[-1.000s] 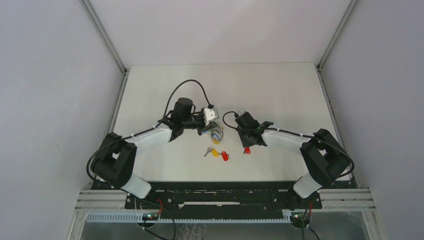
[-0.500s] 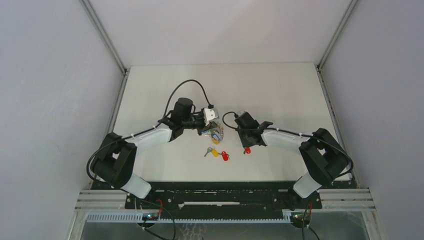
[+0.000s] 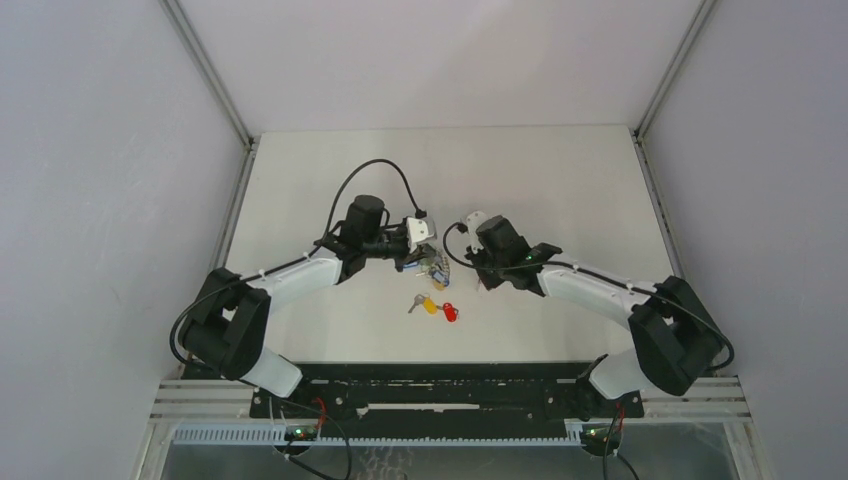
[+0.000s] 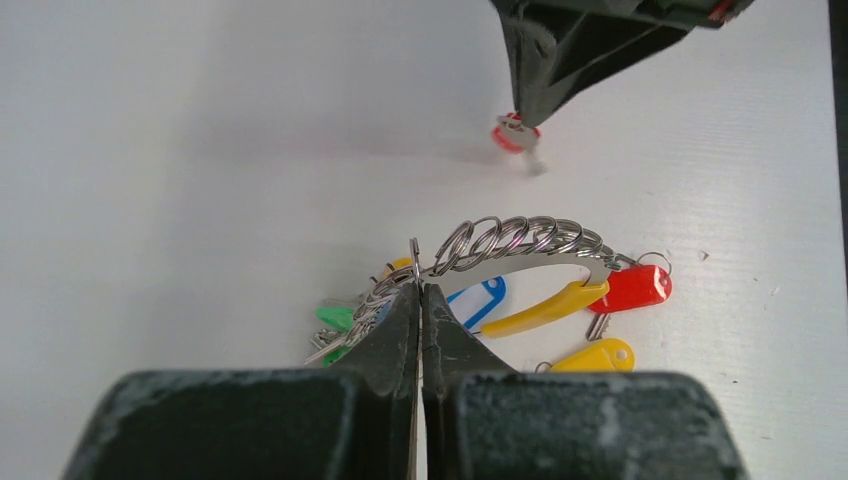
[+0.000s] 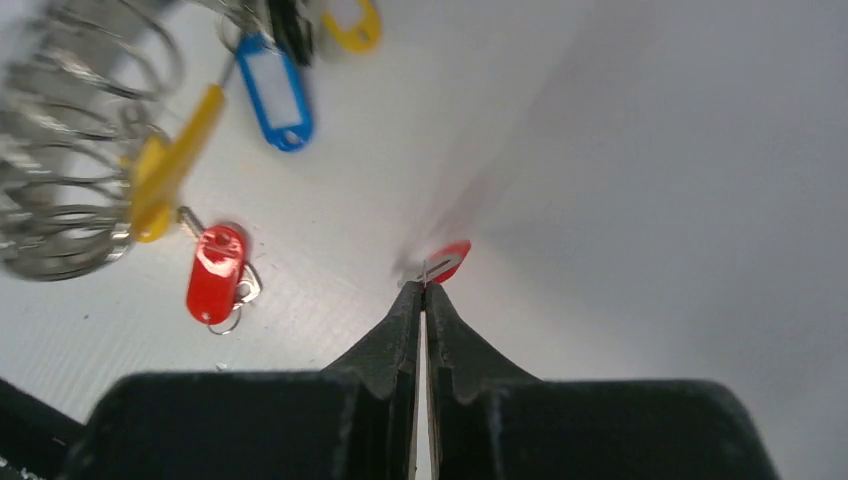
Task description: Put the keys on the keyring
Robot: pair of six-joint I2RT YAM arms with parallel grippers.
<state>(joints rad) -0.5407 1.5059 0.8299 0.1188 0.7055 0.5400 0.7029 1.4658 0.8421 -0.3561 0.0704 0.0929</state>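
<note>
Top view: a yellow-tagged key (image 3: 430, 306) and a red-tagged key (image 3: 449, 312) lie side by side on the matte white table (image 3: 560, 180).
Left wrist: the left gripper (image 4: 418, 292) is clamped on the coiled wire keyring (image 4: 520, 240).
Right wrist: the right gripper (image 5: 422, 288) pinches a glossy oval-tagged key (image 5: 445, 264).

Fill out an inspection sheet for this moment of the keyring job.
Surface: white table.
Job's things: keyring, with blue and green tags and a yellow band, in the left hand; gripped red key in the right hand; loose red key and yellow key lying on the table by the ring.
Clutter: nothing seen.
Hands: left hand shut on the keyring; right hand shut on the gripped red key.
Cables: black cable arcs over the left wrist; shorter cable loops at the right wrist.
Surroundings: grey walls.
</note>
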